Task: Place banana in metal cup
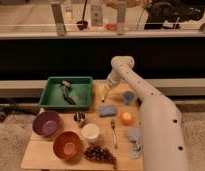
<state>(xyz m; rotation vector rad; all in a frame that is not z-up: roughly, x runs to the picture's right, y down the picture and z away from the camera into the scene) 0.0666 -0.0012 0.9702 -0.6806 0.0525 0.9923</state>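
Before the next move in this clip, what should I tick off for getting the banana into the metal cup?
1. Pincer placed at the banana, just right of the green tray: ok.
2. Banana in the metal cup: not ok; it is apart from the cup, farther back.
3. Banana secured in the pincer: cannot tell.
4. Metal cup upright, mouth up: ok.
5. Metal cup empty: cannot tell; its inside is dark.
6. Route to the cup: probably ok; only the low blue sponge and the green tray's corner lie near it.
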